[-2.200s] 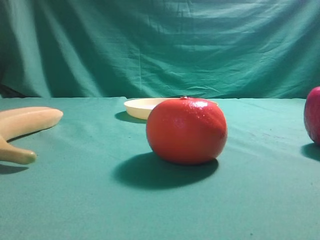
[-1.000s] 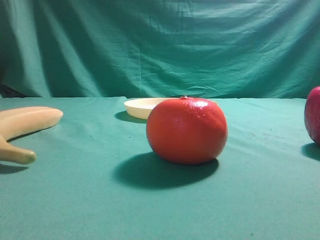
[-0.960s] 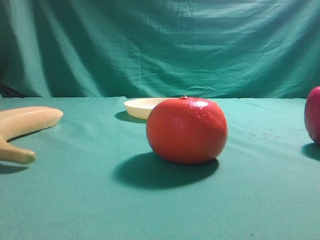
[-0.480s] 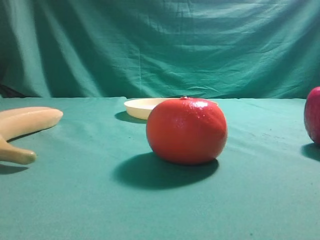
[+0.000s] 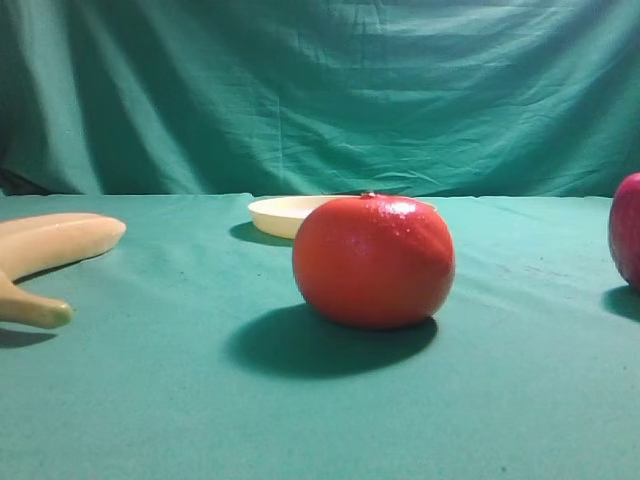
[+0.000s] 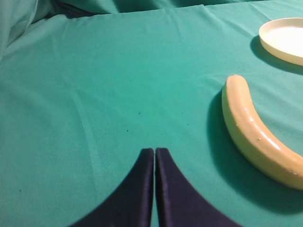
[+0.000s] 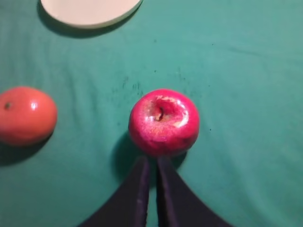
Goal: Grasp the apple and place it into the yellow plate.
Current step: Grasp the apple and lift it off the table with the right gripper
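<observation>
the closed right gripper [image 7: 151, 163] hovers just beside the glossy magenta-pink apple [image 7: 164, 122] (left gripper [image 6: 155, 156] closed too), pale cream-yellow round plate [image 7: 90, 12] well apart.

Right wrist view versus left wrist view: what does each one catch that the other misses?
Only the right wrist view shows the apple, the orange-red fruit and the right hand, closed just short of the apple. Only the left wrist view shows the banana and the left hand, closed over bare cloth. Both show the yellow plate and the green cloth.
</observation>
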